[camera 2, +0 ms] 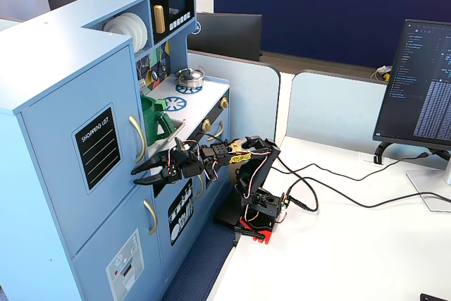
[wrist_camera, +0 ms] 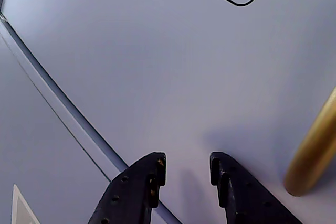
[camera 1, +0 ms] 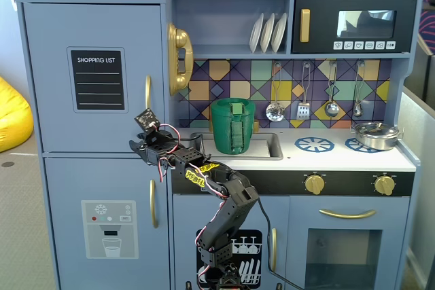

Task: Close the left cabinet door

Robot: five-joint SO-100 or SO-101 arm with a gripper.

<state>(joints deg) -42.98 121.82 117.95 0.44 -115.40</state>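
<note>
A: Item 1, left cabinet door [camera 1: 95, 76]: light-blue panel, upper left of toy kitchen in a fixed view; chalkboard panel [camera 1: 98, 79] at centre, gold handle [camera 1: 147, 92] along right edge. Appears flush with frame, or very nearly so; no gap discernible

B: Noted. Item 2, hand [camera 1: 138, 146]?

A: Stretched out level from arm base [camera 2: 257, 213] on white tabletop [camera 2: 352, 244]; fingertips at lower right corner of door, just below handle. Partly open, 2 fingers [wrist_camera: 144, 182] apart with bare door surface between, gripping nothing. Contact with panel: cannot tell, though shadows in wrist view suggest tips very close

B: Reason for that placement?

A: Judged as a push rather than a grasp: free edge lies far from hinge, so most leverage there. Open fingers spread pressure across 2 points and avoid catching handle [wrist_camera: 315, 150], just beside right finger in wrist view

B: Neighbouring items?

A: Lower door with dispenser graphic [camera 1: 109, 229], shut, directly beneath; green pot [camera 1: 233, 125] in sink, well apart

B: Task status?

A: Judged near complete; final press perhaps outstanding
</note>
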